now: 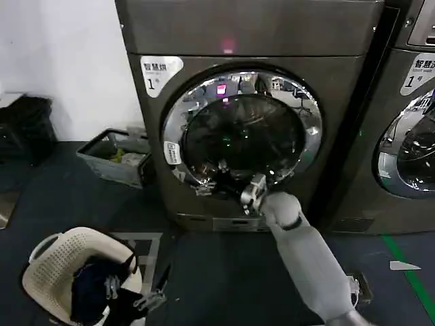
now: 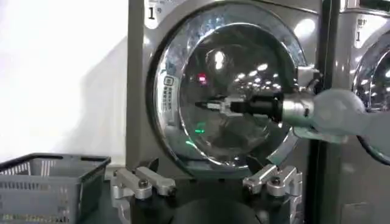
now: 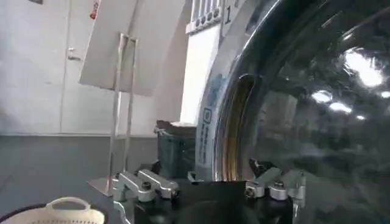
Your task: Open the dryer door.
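Right gripper [image 1: 234, 185] is spread wide, fingers empty, tips close before the dark glass of the dryer door [image 1: 304, 102], low on it. Right arm extends forward. Door sits closed on the dryer [image 1: 272, 27]. Left gripper [image 2: 207, 182] is spread wide, empty.

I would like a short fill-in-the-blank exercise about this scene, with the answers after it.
1. The sticker on the dryer shows the number ____.
2. The dryer door is still ____.
3. The ____ gripper is at the door's lower rim.
4. The basket stands on the ____.

Answers: 1; shut; right; floor
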Tool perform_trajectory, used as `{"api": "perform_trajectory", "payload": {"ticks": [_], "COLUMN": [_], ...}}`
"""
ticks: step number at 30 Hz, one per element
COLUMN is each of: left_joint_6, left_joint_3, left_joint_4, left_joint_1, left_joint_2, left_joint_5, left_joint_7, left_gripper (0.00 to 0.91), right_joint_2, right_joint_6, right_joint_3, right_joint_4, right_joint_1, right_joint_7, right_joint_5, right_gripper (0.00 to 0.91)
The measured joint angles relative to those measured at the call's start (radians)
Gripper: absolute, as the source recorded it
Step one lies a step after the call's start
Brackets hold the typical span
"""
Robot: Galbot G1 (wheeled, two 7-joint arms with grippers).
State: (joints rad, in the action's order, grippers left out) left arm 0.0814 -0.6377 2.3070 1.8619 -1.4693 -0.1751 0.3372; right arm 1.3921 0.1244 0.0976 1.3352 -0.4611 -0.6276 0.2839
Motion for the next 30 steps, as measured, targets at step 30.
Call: {"api": "perform_trajectory", "payload": {"ticks": [30], "left_joint_6": [-0.069], "left_joint_3": [-0.022], "left_joint_4": [0.023], "left_joint_1": [-0.027], "left_joint_2": [0.006], "left_joint_5": [0.013], "left_joint_7": [0.005], "left_gripper": [0.907], "right_joint_2": [0.019], "right_joint_6": [-0.006], "right_joint_3": [-0.068], "right_joint_4": [-0.081], "right_joint_1": [0.061], "right_joint_7": [-0.124], "right_joint_5": [0.038], "right_gripper": [0.907]}}
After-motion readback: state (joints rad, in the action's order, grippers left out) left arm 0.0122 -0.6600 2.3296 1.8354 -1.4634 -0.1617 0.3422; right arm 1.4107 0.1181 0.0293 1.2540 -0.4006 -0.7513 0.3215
